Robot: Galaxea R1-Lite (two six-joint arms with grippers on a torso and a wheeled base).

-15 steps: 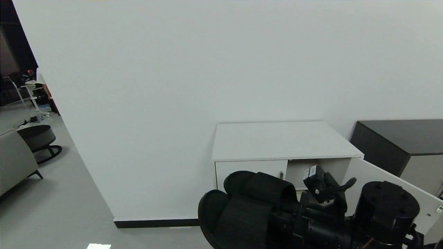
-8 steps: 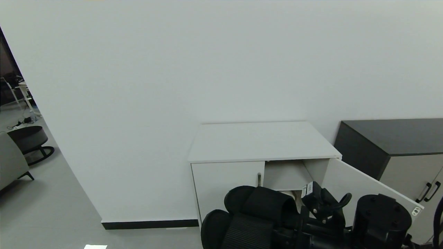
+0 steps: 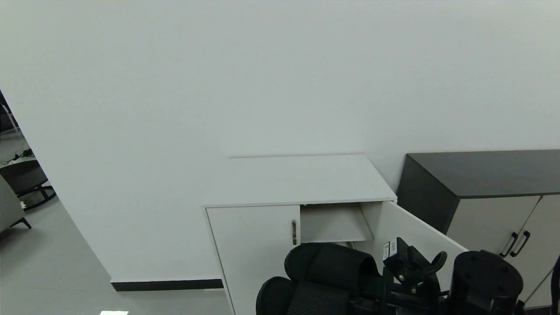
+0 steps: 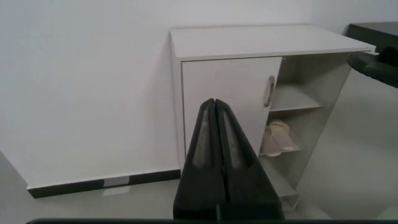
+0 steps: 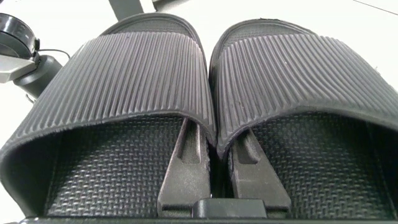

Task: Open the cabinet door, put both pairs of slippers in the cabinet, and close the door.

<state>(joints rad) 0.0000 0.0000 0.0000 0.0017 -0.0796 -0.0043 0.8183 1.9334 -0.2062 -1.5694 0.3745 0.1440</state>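
Observation:
A white cabinet (image 3: 297,179) stands against the wall, its right door (image 3: 415,236) swung open and its left door (image 3: 253,245) closed. A pair of black ribbed slippers (image 3: 323,271) sits low in the head view, in front of the cabinet. In the right wrist view my right gripper (image 5: 214,168) is shut on the touching inner walls of the black slippers (image 5: 149,68), one finger inside each. My left gripper (image 4: 215,106) is shut and holds nothing, facing the cabinet (image 4: 249,43) from a distance. A beige pair of slippers (image 4: 278,138) rests on a lower shelf inside.
A dark-topped cabinet (image 3: 481,175) stands right beside the open door. The white wall (image 3: 218,87) with a black baseboard (image 3: 166,285) runs to the left. Grey floor lies open at the left, with a dark round stool (image 3: 24,179) far off.
The whole head picture has shifted left, so the camera has moved and the cabinet now sits nearer the middle. The black slippers remain in my right gripper.

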